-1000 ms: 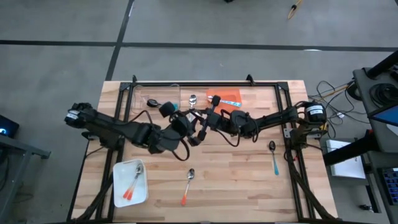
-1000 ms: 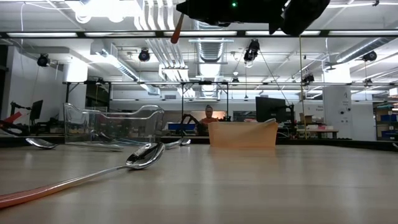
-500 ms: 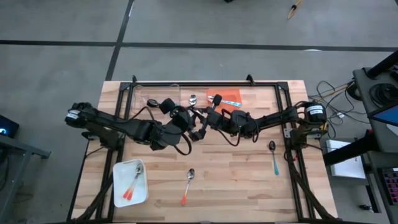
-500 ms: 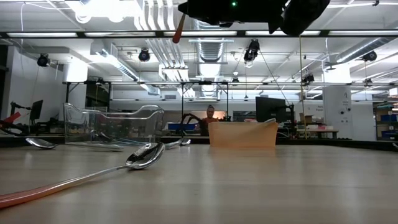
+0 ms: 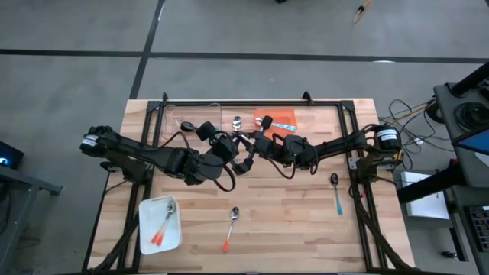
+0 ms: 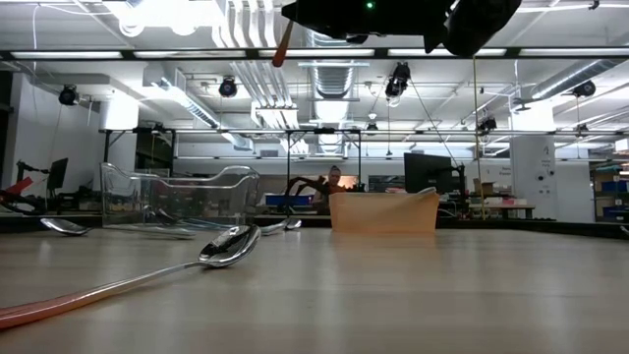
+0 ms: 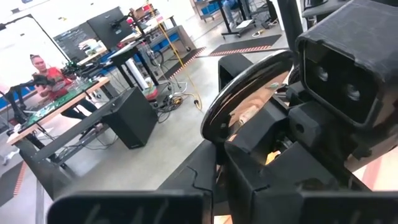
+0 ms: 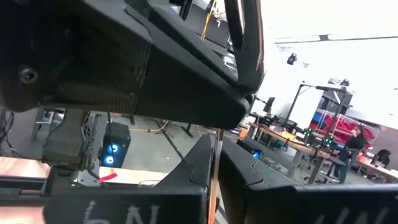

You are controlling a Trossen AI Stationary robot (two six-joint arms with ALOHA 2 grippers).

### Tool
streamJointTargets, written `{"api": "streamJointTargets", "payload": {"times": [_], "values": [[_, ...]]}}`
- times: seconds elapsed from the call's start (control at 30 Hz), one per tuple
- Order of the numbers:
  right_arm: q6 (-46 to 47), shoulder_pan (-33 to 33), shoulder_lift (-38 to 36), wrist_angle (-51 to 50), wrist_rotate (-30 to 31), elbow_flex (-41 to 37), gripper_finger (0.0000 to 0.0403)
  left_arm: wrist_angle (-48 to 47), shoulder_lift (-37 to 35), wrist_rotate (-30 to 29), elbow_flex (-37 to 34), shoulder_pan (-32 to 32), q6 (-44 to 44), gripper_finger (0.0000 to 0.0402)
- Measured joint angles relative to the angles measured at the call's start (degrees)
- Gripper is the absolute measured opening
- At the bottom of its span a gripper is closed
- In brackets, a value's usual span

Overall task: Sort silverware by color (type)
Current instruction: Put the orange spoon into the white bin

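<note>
Both grippers meet mid-table: right gripper (image 5: 258, 143) clamps an orange-handled spoon (image 6: 283, 41) (handle upright); left gripper (image 5: 226, 145) pinched together, beside it, nearer the white tray (image 5: 145, 229).

Containers, three: one white tray (image 5: 145, 243), one clear bin (image 5: 170, 114), one orange bin (image 5: 289, 114).

Orange-handled spoons, you count four: two tray spoons (image 5: 162, 228), one loose spoon (image 5: 231, 228), one held spoon (image 6: 283, 44) aloft.

Teal spoons (image 5: 337, 194): at least two.

Light-blue handles in the orange bin: count unclear.
</note>
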Motion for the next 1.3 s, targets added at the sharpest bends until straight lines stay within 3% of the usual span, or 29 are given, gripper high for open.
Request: {"api": "streamJointTargets", "payload": {"times": [0.53, 0.9, 1.0, 1.07, 1.3], "values": [[2.04, 0.0, 0.07, -0.81, 0.18, 0.0, 0.0134, -0.06, -0.73, -0.42, 0.0, 0.0, -0.85, 0.0001], [-1.3, 0.0, -0.1, -2.83, 0.72, 0.0, 0.0149, -4.38, -4.22, 3.51, 0.0, -1.57, -4.65, 0.0], [-2.79, 0.0, -0.92, -5.29, 2.86, -0.02, 0.0144, -12.17, -7.5, 9.03, 0.41, -2.64, -13.46, 0.0], [-3.95, -0.09, -1.78, -7.29, 5.48, -0.02, 0.0141, -20.27, -9.55, 15.74, 1.28, -3.05, -23.05, 0.0], [-3.91, -0.76, -3.93, -13.28, 8.22, -0.02, 0.0131, -54.89, -11.11, 39.15, 4.2, -5.27, -66.76, 0.0]]}}
